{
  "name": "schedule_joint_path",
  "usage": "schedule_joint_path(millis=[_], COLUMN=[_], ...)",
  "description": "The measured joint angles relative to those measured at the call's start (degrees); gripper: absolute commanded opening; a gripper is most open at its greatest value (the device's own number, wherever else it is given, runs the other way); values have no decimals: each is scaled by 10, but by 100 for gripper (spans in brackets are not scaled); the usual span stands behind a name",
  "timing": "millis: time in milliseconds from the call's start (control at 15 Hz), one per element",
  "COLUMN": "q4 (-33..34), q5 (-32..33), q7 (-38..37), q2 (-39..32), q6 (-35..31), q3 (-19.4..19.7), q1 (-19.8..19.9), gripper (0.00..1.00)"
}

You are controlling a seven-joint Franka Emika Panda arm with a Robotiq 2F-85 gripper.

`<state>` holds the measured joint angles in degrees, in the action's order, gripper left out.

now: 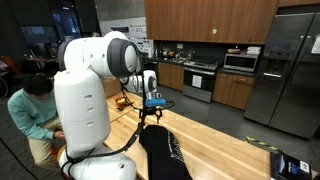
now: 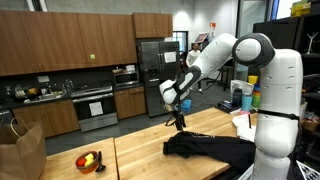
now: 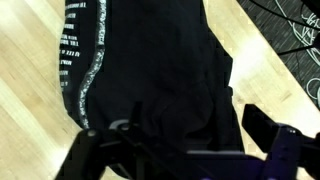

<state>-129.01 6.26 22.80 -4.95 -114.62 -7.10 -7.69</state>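
Wrist view finding: the gripper (image 3: 170, 128) enters from the lower edge with its jaws spread wide and nothing between them. Under it lies a black garment (image 3: 150, 70), which fills the centre of the frame from top to bottom. A strip of white print (image 3: 75, 60) runs down the garment's left side. Bare wooden table (image 3: 30, 95) shows at the left and at the right.

In both exterior views we record the gripper (image 1: 150, 112) (image 2: 177, 122) pointing down at a slight tilt over one end of the garment (image 1: 165, 150) (image 2: 212, 148). The cloth lies crumpled on the table (image 1: 225, 150) (image 2: 140, 158), at lower centre in an exterior view and at lower right in an exterior view. The fingertips do not touch the cloth; they are well above it.

Also noted are a bowl (image 2: 90, 160) of fruit at lower left, well apart from the cloth, and a person (image 1: 30, 110) bent over at the left edge, beside the robot's base.

Assessment: from the pose, we judge the step in hand to be the approach onto the cloth.
- The jaws should stay wide until they straddle a raised fold, not flat fabric.
- The descent should stay vertical and end at the tabletop without pressing into it.
- Thin cloth slips, so the close should be full and should gather several layers.
- A bite near the bunched end directly below looks surer than one on the smooth printed side.
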Motion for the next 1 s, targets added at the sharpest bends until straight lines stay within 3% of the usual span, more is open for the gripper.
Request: schedule_joint_path(millis=[333,400,600,1000], q4=[20,21,21,20], q5=[30,34,49,71], q7=[-18,-22,-33,-42], q2=[-35,-40,-51,-64], q6=[-20,-27,-45,-65], q3=[-11,-13,-18,-24], q1=[-3,-4,-8,-12], gripper=[100,75,61,14])
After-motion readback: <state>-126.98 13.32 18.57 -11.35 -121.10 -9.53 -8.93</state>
